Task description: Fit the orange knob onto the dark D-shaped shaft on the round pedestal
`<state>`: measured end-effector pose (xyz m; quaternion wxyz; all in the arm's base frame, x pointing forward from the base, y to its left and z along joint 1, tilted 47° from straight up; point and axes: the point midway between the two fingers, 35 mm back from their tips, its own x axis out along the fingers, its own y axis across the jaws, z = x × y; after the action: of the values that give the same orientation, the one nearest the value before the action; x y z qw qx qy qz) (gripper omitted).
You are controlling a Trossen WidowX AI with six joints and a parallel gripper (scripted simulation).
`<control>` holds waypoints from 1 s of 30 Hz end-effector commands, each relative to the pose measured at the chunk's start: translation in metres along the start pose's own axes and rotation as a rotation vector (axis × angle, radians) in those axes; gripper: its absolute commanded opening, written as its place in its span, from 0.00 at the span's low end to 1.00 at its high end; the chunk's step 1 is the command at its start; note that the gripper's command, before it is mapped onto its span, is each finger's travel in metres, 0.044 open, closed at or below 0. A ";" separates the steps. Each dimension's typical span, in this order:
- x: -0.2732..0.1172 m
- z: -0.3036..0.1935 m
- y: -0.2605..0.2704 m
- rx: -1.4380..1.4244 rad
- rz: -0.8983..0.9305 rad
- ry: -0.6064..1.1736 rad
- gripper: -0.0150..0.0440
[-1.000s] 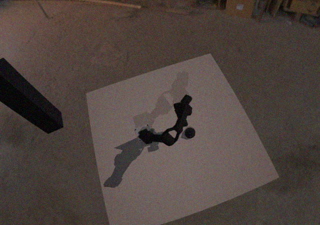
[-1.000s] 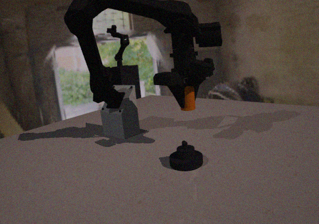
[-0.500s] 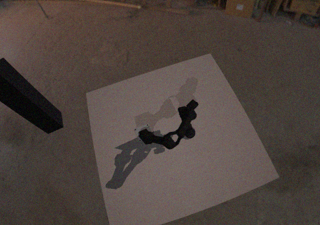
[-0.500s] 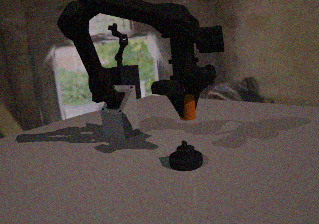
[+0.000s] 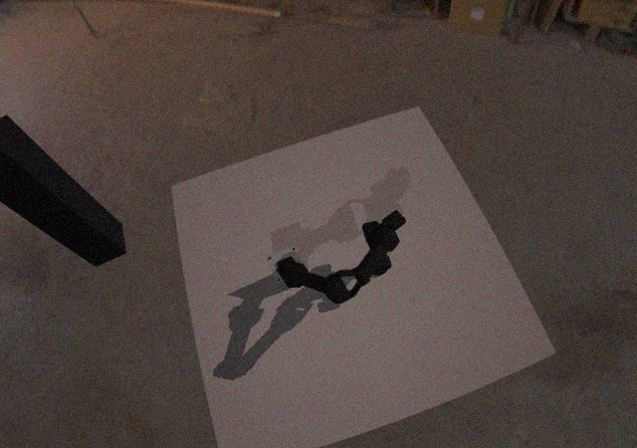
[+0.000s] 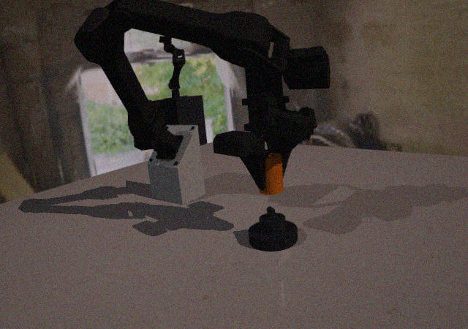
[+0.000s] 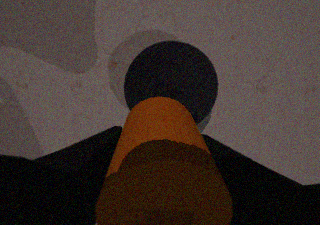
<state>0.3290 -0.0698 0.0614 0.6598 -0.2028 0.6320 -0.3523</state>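
The orange knob [image 6: 274, 174] [image 7: 162, 120] is upright between the fingers of my gripper [image 6: 273, 180], which is shut on it. In the exterior view the knob's bottom is a little above the tip of the dark shaft [image 6: 270, 210], with a gap between them. The shaft stands on the round black pedestal [image 6: 273, 236] [image 7: 170, 70]. In the wrist view the knob covers the near edge of the pedestal and the shaft is hidden. The flat sides of hole and shaft do not show. In the top view the arm hides the pedestal and the knob cannot be made out.
The arm's grey base block [image 6: 191, 174] stands on the pale table [image 6: 151, 287] [image 5: 437, 320], behind and left of the pedestal in the exterior view. Shadows of the arm lie across the table. A dark beam [image 5: 56, 196] is at the left in the top view, off the table.
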 end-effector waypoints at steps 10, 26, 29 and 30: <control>0.014 0.008 -0.011 0.002 -0.005 -0.015 0.25; 0.022 0.010 -0.011 0.010 -0.006 -0.015 0.25; 0.021 0.010 -0.012 0.010 -0.006 -0.015 0.25; 0.021 0.010 -0.012 0.010 -0.006 -0.015 0.25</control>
<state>0.3339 -0.0956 0.0541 0.6627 -0.2033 0.6272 -0.3551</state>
